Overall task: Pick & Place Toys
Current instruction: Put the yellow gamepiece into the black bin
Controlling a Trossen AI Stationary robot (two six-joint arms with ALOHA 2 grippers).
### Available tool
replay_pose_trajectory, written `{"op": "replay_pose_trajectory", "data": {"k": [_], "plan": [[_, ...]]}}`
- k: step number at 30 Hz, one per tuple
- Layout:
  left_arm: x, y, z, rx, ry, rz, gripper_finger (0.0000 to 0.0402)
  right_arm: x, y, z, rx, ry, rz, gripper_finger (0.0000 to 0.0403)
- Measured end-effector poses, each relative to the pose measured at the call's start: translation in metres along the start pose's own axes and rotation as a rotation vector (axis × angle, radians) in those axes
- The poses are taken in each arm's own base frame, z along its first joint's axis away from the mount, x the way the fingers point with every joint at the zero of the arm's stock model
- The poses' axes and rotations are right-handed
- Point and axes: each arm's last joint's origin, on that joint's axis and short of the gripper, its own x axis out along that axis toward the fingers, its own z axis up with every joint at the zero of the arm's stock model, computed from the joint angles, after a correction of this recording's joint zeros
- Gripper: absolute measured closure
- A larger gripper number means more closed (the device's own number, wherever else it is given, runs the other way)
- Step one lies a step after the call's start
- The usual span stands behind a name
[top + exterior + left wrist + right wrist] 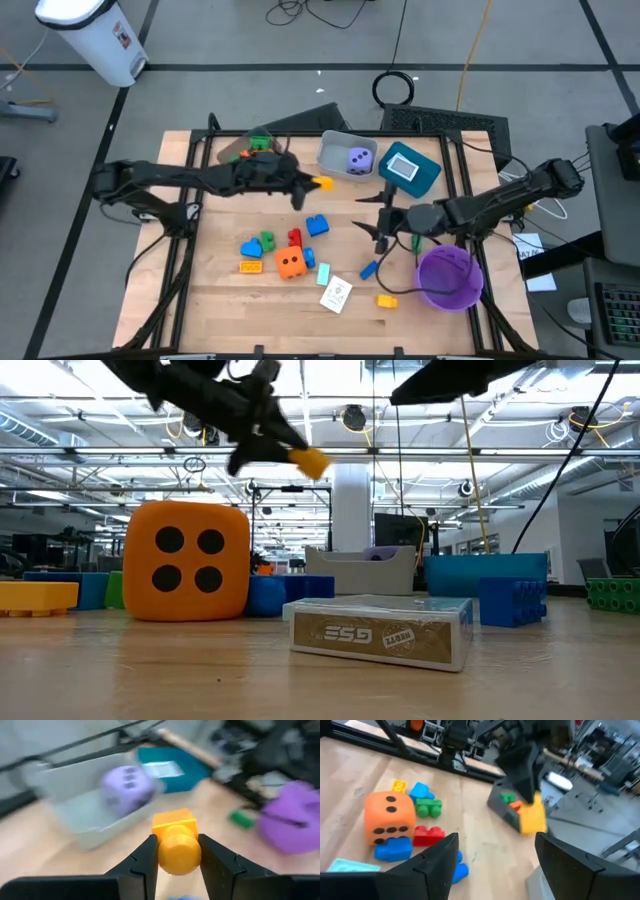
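My left gripper point(308, 184) is shut on a yellow block point(322, 183) in the air, beside the grey bin point(338, 150) that holds the purple die point(360, 159). My right gripper point(384, 233) hangs open and empty over the table, left of the purple bowl point(448, 277). The orange die point(291, 263) rests on the table among red, green, blue and yellow blocks. A white card point(336, 294) box and a teal card point(322, 272) lie flat near it. The upturned teal bin point(425, 170) has a card on top. My left gripper pinches the yellow block by its rounded end point(175, 856) between the two fingers point(145, 860). The fingers slant down from the table's left. The block's square end point(311, 461) sticks out past the fingertips. It is lifted clear of the table.
A clear bin point(245, 148) at the far left holds green and orange blocks. A small blue block point(368, 269), a yellow block point(386, 300) and a green block point(415, 242) lie near the purple bowl. Bare wood shows along the near edge.
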Motion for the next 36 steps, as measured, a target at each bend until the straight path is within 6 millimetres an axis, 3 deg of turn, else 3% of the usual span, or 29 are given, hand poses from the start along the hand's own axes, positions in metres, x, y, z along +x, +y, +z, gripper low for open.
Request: {"op": "replay_pose_trajectory", "data": {"k": [9, 17, 27, 36], "plan": [[-0.062, 0.039, 0.008, 0.021, 0.112, 0.397, 0.0276, 0.001, 0.011, -0.036, 0.101, 0.060, 0.017, 0.0153], [-0.088, 0.083, 0.000, -0.058, 0.303, 0.632, 0.0277, -0.001, 0.016, -0.066, 0.214, 0.006, 0.011, 0.0155], [-0.074, 0.121, -0.017, -0.128, 0.525, 0.768, 0.0280, -0.002, 0.017, -0.077, 0.271, 0.012, 0.014, 0.0158], [-0.055, 0.135, -0.033, -0.164, 0.668, 0.759, 0.0278, -0.002, 0.018, -0.077, 0.285, 0.012, 0.018, 0.0160]]}}
